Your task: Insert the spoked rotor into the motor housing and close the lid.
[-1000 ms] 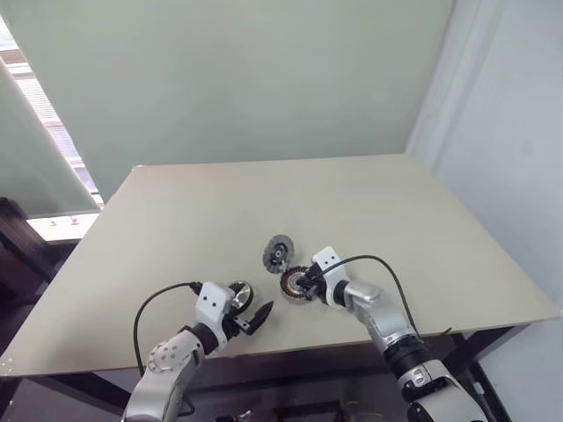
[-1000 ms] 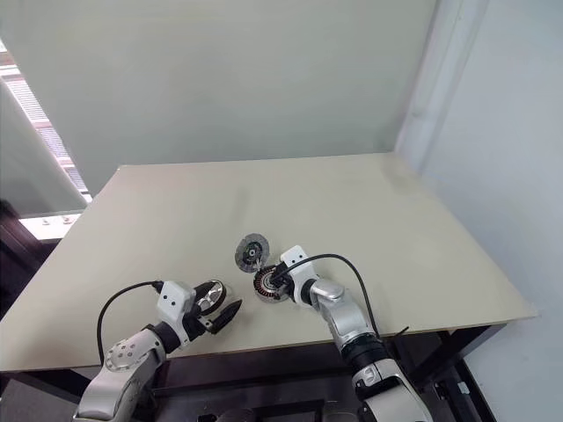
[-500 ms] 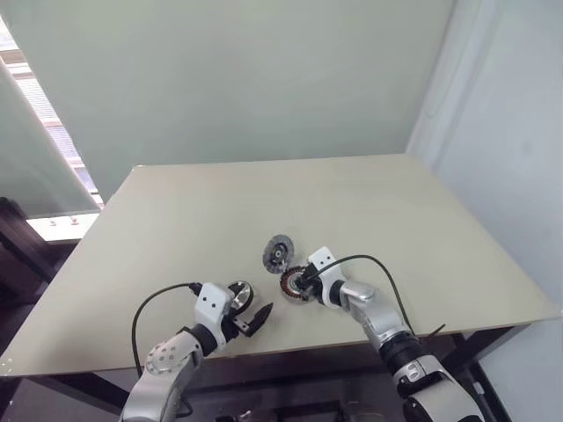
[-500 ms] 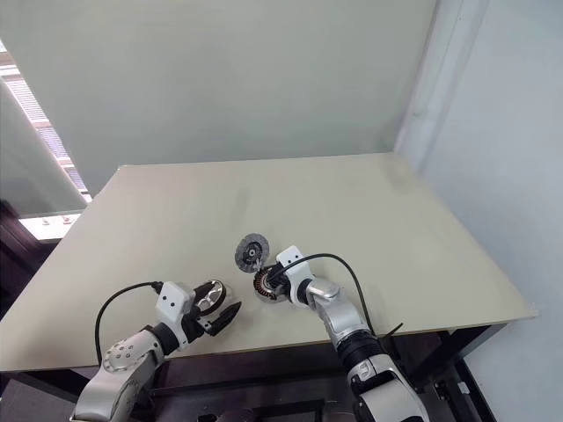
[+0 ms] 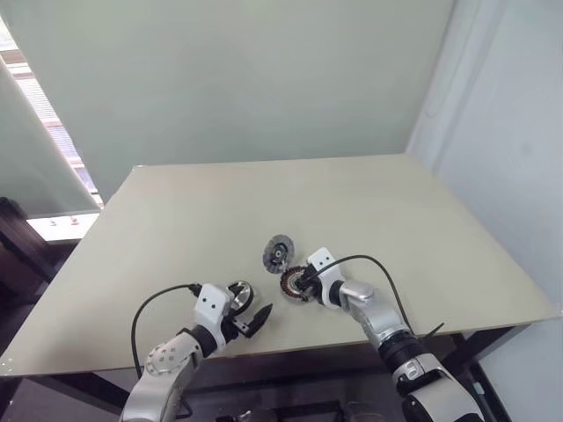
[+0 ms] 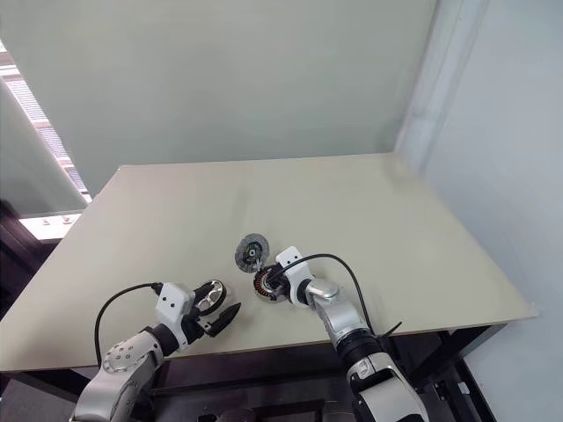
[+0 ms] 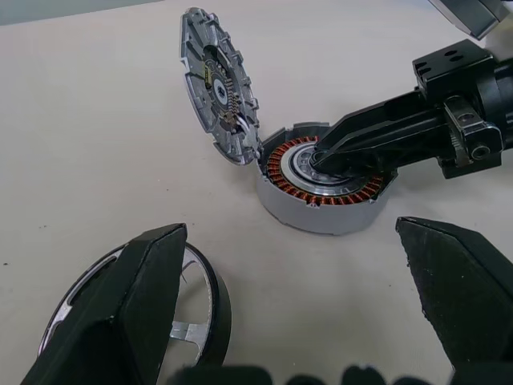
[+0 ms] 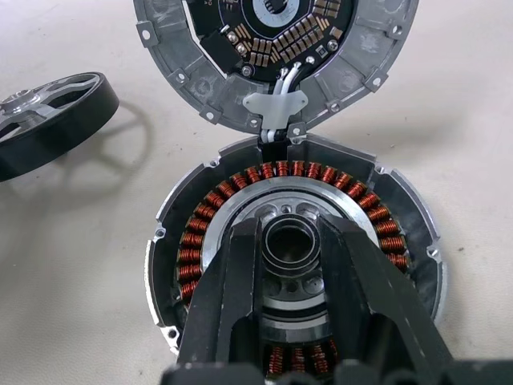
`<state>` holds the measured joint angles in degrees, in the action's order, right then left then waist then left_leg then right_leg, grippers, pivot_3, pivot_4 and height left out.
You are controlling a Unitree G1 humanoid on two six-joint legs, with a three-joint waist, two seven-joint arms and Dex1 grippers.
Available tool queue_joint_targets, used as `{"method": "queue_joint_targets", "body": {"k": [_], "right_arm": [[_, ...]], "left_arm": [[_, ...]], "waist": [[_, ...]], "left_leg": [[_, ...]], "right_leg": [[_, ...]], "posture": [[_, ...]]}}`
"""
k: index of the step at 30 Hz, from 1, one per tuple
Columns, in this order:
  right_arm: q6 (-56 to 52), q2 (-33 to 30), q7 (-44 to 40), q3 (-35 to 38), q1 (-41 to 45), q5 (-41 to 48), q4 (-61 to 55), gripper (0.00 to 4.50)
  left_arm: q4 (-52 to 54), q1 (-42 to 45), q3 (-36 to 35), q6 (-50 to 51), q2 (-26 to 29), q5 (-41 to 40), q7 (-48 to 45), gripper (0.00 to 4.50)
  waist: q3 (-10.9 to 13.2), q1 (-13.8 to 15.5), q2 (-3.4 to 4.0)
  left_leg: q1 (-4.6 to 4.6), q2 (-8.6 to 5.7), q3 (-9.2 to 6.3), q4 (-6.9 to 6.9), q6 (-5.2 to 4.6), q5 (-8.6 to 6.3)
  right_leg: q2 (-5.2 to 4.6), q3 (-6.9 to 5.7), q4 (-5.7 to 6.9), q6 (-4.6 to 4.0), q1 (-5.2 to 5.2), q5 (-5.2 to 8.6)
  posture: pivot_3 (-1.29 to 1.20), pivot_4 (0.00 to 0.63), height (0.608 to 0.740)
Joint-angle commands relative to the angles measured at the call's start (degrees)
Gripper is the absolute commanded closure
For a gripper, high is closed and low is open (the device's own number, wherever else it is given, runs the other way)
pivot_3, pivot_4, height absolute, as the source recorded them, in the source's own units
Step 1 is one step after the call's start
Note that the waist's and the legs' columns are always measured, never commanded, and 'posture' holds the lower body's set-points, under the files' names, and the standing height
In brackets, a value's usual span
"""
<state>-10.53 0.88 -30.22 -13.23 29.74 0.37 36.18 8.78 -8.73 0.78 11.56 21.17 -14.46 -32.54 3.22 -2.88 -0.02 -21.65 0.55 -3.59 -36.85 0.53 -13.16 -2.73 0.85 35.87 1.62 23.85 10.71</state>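
The motor housing [image 8: 296, 265], a round puck with copper windings, lies on the beige table near the front edge. Its lid [image 8: 276, 48] stands tilted up from the housing's far rim, with the circuit side showing. My right gripper [image 8: 290, 237] reaches in from the right and is shut on the housing's silver centre hub. The spoked rotor [image 7: 196, 293] lies tilted on the table to the left of the housing. My left gripper [image 5: 252, 304] hovers open just beside the rotor, one finger [image 7: 120, 305] partly covering it, with nothing held.
The table's front edge [image 5: 290, 345] runs close under both grippers. Black cables [image 5: 158, 294] loop off each wrist. A wide stretch of tabletop [image 5: 352, 202] extends behind the parts to the pale wall. A window strip [image 5: 44, 132] is at the far left.
My right forearm has swung slightly. Both grippers, the housing, the lid and the rotor stay where they were.
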Motion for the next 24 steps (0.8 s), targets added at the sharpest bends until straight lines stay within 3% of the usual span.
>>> {"method": "queue_joint_targets", "body": {"k": [1,11,22,24], "right_arm": [[1.17,0.11,-0.1,0.01,1.47,-0.48,0.21,3.79],[0.62,-0.33,-1.05,-0.64,1.75,-1.38,1.23,3.79],[-0.75,-0.03,-2.81,0.37,0.26,0.32,-2.85,0.1],[-1.42,0.24,-3.04,1.03,-0.14,1.27,-4.78,0.05]], "left_arm": [[2.77,0.43,-0.91,-0.98,0.18,-0.44,0.01,0.0],[2.35,0.93,-0.7,-1.14,-0.08,-0.28,0.03,0.0],[1.84,1.06,-0.53,-1.41,-0.06,-0.09,-0.23,0.0],[1.72,1.1,-0.47,-1.47,-0.1,-0.1,-0.29,0.0]], "waist": [[0.0,0.0,0.0],[0.0,-0.01,0.0],[-0.01,0.01,0.0],[-0.01,0.0,0.0]], "left_leg": [[0.0,0.0,0.0,0.0,0.0,0.0],[0.04,0.0,0.0,0.0,0.0,0.01],[0.04,0.0,0.0,0.0,0.0,0.01],[0.03,0.0,0.0,0.0,0.0,0.0]], "right_leg": [[0.0,0.0,0.0,0.0,0.0,0.0],[0.0,0.0,0.0,0.0,-0.03,0.0],[0.01,0.0,0.0,0.0,-0.04,0.0],[0.01,0.0,0.0,0.0,-0.03,0.0]], "posture": [[0.0,0.0,0.74],[0.0,0.0,0.74],[0.0,0.0,0.74],[0.0,0.0,0.74]]}}
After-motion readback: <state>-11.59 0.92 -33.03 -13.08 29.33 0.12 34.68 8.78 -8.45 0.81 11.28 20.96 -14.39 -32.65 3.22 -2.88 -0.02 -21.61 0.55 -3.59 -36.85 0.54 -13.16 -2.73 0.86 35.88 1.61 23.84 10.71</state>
